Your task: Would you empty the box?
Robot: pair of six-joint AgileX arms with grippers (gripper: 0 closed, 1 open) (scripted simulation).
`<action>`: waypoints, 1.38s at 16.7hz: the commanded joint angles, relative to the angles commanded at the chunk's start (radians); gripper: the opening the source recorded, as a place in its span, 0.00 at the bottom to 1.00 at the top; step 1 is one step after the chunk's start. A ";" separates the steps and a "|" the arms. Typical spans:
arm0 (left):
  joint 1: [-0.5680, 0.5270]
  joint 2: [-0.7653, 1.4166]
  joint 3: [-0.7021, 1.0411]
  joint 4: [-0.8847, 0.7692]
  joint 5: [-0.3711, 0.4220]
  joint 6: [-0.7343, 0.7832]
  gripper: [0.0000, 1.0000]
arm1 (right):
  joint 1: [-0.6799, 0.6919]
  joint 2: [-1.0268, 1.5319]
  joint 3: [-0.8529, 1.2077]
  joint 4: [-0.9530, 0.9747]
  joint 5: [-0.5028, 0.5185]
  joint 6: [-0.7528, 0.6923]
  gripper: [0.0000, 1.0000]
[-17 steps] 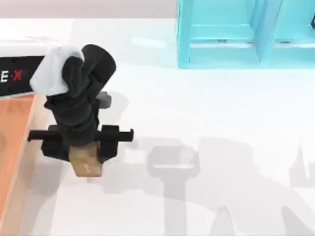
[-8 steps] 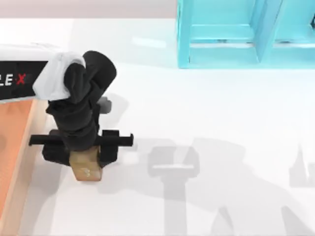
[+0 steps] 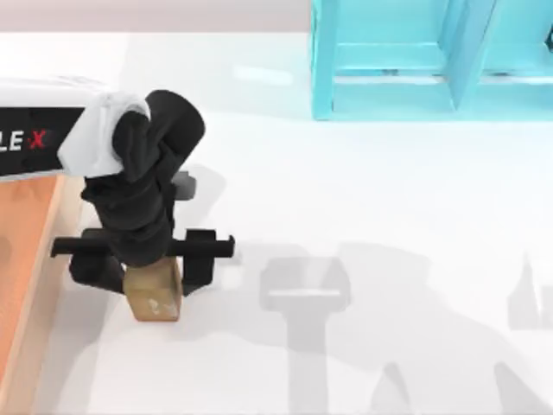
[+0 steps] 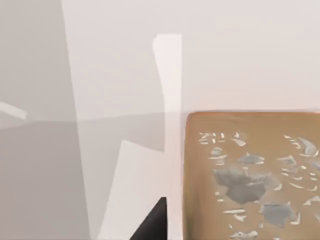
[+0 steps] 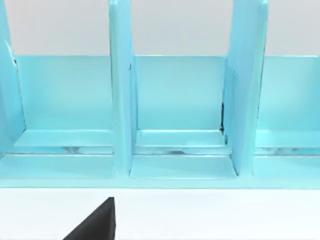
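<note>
The left arm [image 3: 138,173] is matte black and bulky, built of rounded segments, with a white shell near its upper end. Its white base link carries a black band with white and red lettering. The left end effector [image 3: 143,259] is a black crossbar with blocky fingers.

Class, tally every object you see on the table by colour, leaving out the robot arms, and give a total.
Orange-brown: 1, the box
Tan-brown: 1, the block under the left end effector
Turquoise: 1, the shelf unit
Total: 3
</note>
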 joint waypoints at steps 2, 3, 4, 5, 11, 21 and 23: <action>0.000 0.000 0.000 0.000 0.000 0.000 1.00 | 0.000 0.000 0.000 0.000 0.000 0.000 1.00; 0.000 0.000 0.000 0.000 0.000 0.000 1.00 | 0.000 0.000 0.000 0.000 0.000 0.000 1.00; 0.000 0.000 0.000 0.000 0.000 0.000 1.00 | 0.000 0.000 0.000 0.000 0.000 0.000 1.00; 0.000 0.000 0.000 0.000 0.000 0.000 1.00 | 0.000 0.000 0.000 0.000 0.000 0.000 1.00; 0.000 -0.002 0.003 -0.003 0.000 0.000 1.00 | 0.000 0.000 0.000 0.000 0.000 0.000 1.00; -0.002 -0.097 0.208 -0.305 0.000 -0.004 1.00 | 0.000 0.000 0.000 0.000 0.000 0.000 1.00; -0.002 -0.098 0.212 -0.309 0.000 -0.004 1.00 | 0.000 0.000 0.000 0.000 0.000 0.000 1.00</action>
